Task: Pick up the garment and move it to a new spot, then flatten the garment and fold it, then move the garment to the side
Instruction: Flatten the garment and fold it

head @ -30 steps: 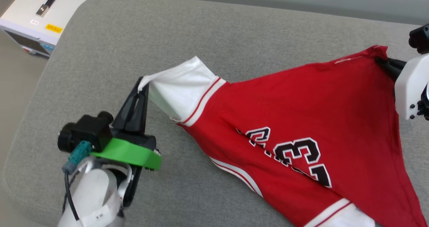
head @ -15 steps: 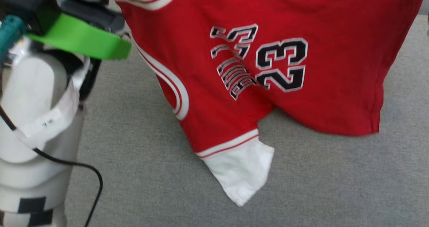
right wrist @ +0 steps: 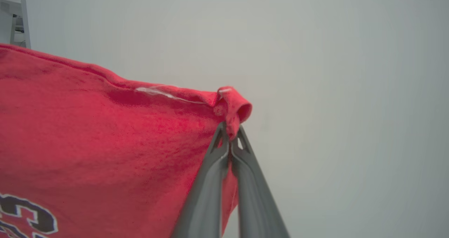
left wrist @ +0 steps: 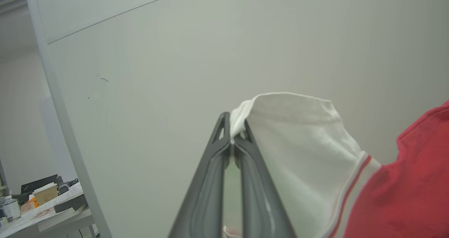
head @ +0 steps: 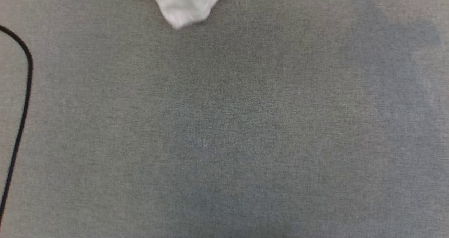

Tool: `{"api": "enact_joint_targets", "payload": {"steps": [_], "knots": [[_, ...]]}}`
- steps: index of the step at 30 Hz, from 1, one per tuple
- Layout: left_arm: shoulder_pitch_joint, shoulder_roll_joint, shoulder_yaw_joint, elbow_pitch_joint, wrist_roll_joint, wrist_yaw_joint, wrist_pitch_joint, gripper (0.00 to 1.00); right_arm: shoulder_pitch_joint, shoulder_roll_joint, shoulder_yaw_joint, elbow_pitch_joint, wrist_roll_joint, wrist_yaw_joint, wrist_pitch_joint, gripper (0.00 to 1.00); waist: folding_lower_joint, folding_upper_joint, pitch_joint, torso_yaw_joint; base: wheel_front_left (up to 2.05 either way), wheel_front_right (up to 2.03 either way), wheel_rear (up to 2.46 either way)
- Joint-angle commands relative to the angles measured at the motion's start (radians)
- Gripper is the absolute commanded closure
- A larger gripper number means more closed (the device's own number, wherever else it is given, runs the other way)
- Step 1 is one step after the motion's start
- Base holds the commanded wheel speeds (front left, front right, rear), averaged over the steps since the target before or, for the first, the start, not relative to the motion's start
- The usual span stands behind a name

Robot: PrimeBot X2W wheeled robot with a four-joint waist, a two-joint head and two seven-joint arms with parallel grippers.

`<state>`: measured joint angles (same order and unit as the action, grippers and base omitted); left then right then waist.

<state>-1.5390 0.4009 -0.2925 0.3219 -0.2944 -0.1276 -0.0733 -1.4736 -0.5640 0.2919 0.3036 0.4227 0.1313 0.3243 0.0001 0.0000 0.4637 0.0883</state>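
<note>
The garment (right wrist: 87, 143), a red jersey-style T-shirt with white short sleeves, is held up in the air, stretched between the two grippers above the grey upholstered surface (head: 224, 125). In the head view the blurred end of a hanging sleeve (head: 187, 2) is seen at the top edge, left of the middle, over the surface; whether it touches the fabric cannot be told. A black cable (head: 24, 101) is draped along the left edge of that view.

The left gripper (left wrist: 232, 141) is clamped on the hem of the other white sleeve: its two dark fingers are pressed together at the tips, and the cuff is pinched between them and billows out to one side. Further along, red-and-white striped trim (left wrist: 350, 182) is seen where this sleeve meets the red body.

The right gripper (right wrist: 230, 132) is clamped on a bunched red corner of the garment, with a small roll of cloth standing just above the closed fingertips. From there the red cloth is spread taut, and part of the black-and-white lettering (right wrist: 31, 220) is visible near its lower end.

A plain pale wall (left wrist: 175, 55) is seen behind both grippers. In the left wrist view a cluttered table (left wrist: 42, 210) is seen far behind, beside a pale upright post (left wrist: 59, 108)
</note>
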Motion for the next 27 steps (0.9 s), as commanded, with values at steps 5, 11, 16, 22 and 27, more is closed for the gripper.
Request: {"api": "enact_joint_targets", "payload": {"steps": [5,11,16,22,27], "knots": [[-0.217,-0.006,-0.027,0.147,0.002,-0.003,-0.046,1.0,-0.201,0.023,0.038,0.138,-0.039,-0.001,-0.068,1.0,-0.0001,0.0,0.083,-0.017,0.0,0.0,0.0],[-0.314,-0.018,-0.071,0.269,-0.026,-0.003,-0.097,1.0,-0.306,0.046,0.104,0.279,-0.032,-0.001,-0.148,1.0,-0.0001,0.0,0.117,-0.017,0.0,0.0,0.0],[-0.26,-0.008,-0.113,0.325,-0.046,-0.003,-0.139,1.0,-0.272,0.052,0.166,0.35,0.009,-0.001,-0.203,1.0,-0.0001,0.0,0.131,-0.024,0.0,0.0,0.0],[-0.102,0.026,-0.143,0.305,-0.091,-0.003,-0.173,1.0,-0.135,0.053,0.238,0.369,0.088,-0.001,-0.275,1.0,-0.0001,0.0,0.113,-0.032,0.0,0.0,0.0],[0.118,0.069,-0.137,0.21,-0.11,0.003,-0.185,1.0,0.04,0.023,0.3,0.338,0.16,-0.001,-0.325,1.0,-0.0001,0.0,0.061,-0.026,0.0,0.0,0.0]]}}
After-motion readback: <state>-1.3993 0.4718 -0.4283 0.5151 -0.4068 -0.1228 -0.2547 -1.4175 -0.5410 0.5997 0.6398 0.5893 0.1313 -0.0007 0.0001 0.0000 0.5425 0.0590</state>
